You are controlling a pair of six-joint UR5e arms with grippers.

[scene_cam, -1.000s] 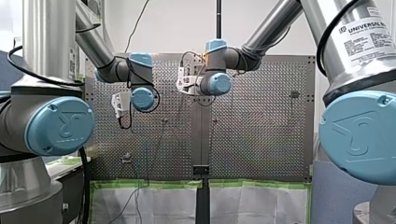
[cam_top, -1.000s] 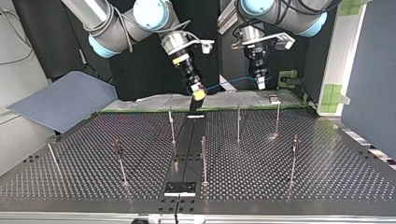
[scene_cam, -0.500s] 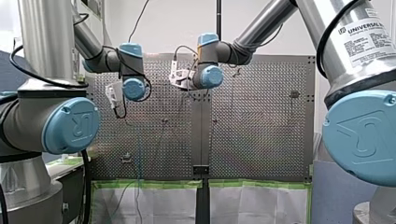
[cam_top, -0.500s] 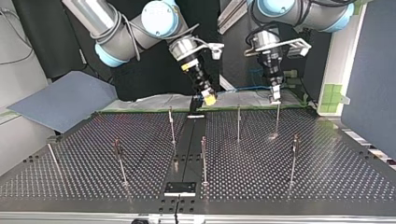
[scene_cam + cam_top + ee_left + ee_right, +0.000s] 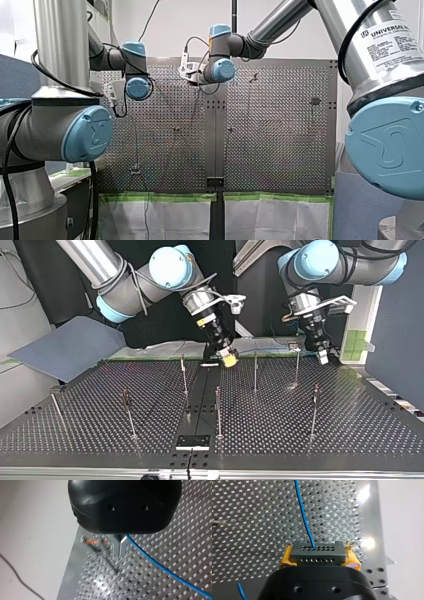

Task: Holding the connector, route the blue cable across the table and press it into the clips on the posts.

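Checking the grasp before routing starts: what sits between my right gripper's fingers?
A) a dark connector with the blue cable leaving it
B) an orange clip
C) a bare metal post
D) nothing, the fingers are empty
A: in the right wrist view the right gripper clamps the dark connector, which has rows of holes, between its yellow pads, and the blue cable runs out of the connector.

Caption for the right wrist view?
My right claw clamps a dark rectangular connector; its blue cable runs ahead over the perforated metal table.
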